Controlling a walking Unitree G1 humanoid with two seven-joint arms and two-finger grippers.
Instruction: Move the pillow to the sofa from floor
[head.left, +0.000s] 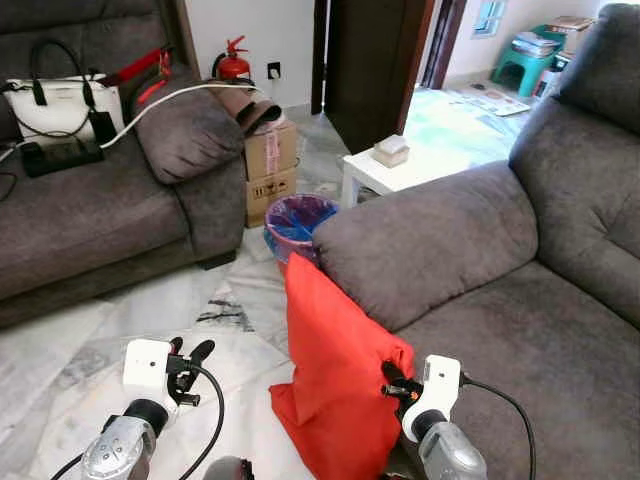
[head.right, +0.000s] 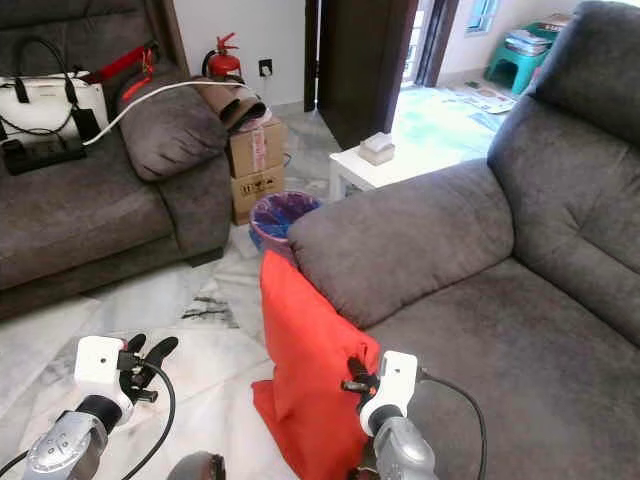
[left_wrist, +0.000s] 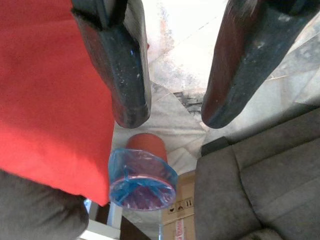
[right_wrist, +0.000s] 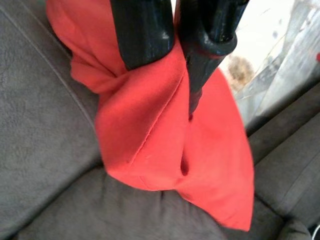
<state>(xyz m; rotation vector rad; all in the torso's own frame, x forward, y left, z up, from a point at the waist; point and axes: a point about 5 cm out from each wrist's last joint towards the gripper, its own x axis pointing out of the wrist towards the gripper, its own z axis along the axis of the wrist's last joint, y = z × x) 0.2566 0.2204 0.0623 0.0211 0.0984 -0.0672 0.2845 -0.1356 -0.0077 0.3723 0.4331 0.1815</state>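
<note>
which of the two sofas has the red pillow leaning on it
The right sofa: the red pillow leans on its armrest, pinched by the right gripper. The left sofa holds bags.

Our right hand (right_wrist: 180, 60) pinches the red fabric pillow (head.left: 335, 370) between closed fingers — our left hand (head.left: 190, 358) hovers low, black fingers (left_wrist: 125, 75) spread.

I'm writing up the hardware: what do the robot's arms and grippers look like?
Both arms are silver metal ending in white box-shaped wrist blocks with black cables looping back. The left gripper and right gripper each have two long black fingers, rounded at the tips and slightly scuffed.
</note>
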